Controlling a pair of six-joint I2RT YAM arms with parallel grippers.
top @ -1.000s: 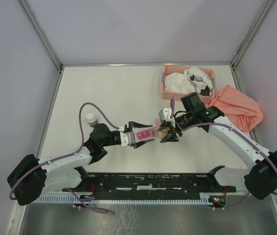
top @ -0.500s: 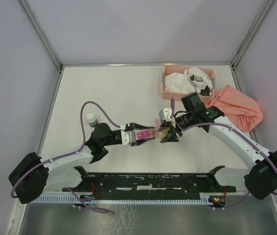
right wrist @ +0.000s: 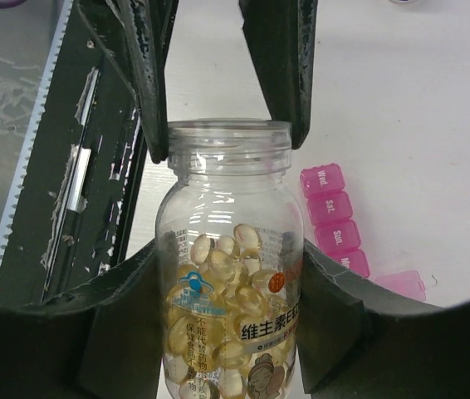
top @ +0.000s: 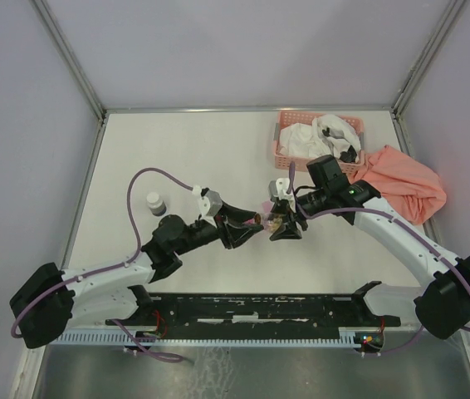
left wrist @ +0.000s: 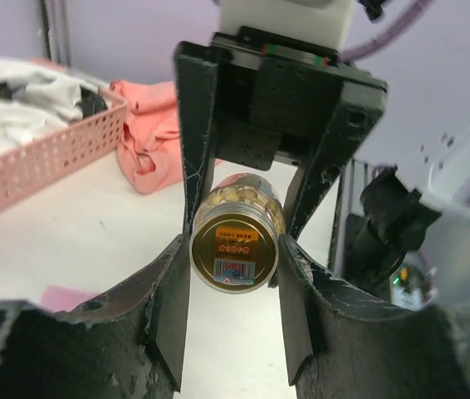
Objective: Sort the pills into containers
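A clear pill bottle [right wrist: 231,283] full of yellow softgel pills [right wrist: 218,249] hangs above the table, my right gripper [right wrist: 228,253] shut on its body. My left gripper [left wrist: 235,266] faces it from the other side. Its pads [left wrist: 187,258] press both sides of the bottle's end, a round gold face with a label [left wrist: 235,249]. In the top view the two grippers [top: 253,224] [top: 285,223] meet at mid-table with the bottle [top: 275,222] between them. The containers, a pink organizer strip [right wrist: 335,220], lie on the table under the bottle, lids down, with day names on them.
A salmon lattice basket [top: 278,155] with white cloth stands at the back right, an orange cloth [top: 405,184] beside it. A small white-capped bottle [top: 155,202] stands at the left. A black rail [top: 252,307] runs along the near edge.
My left arm lifted and turned its wrist, staying at the bottle's end, and its jaws narrowed onto it. The right arm and bottle have stayed put.
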